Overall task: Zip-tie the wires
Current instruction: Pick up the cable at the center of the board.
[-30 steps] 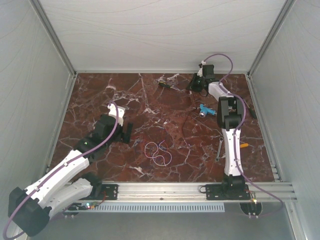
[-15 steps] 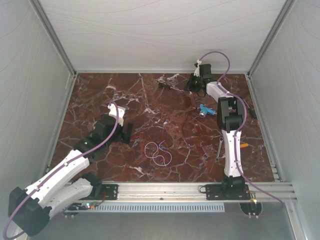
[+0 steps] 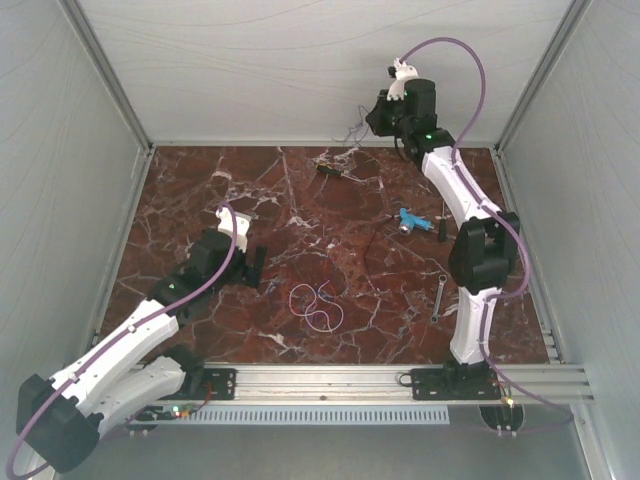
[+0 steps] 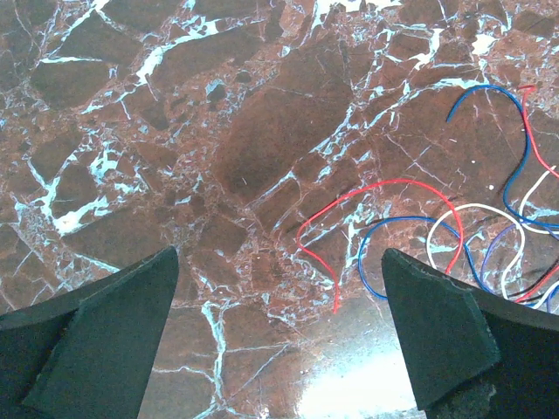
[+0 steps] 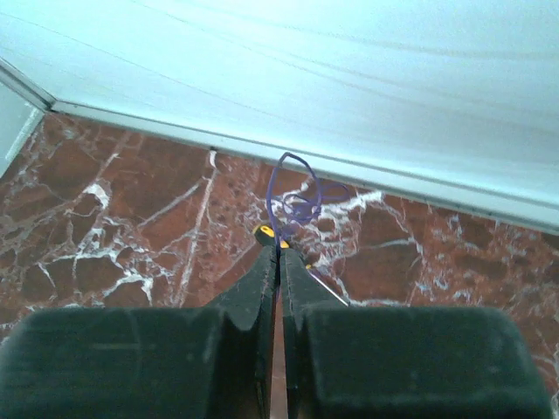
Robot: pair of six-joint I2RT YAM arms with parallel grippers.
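your table (image 3: 190,200) is a red-brown, marble-look slab with white veins. near its middle, a little toward the near edge, the wires (image 3: 317,303) lie flat in loose loops. up close they show red, blue and whitish. right of them and farther back lies a blue-handled tool (image 3: 410,221). toward the right edge you have a small metal wrench (image 3: 439,297), with an orange bit (image 3: 487,291) near it. a dark tool (image 3: 333,171) rests by the back edge.

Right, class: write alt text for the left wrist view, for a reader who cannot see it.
The left gripper, jaws wide open, faces a red-brown marble table; thin red, blue and white wires loop on it towards the picture's right.
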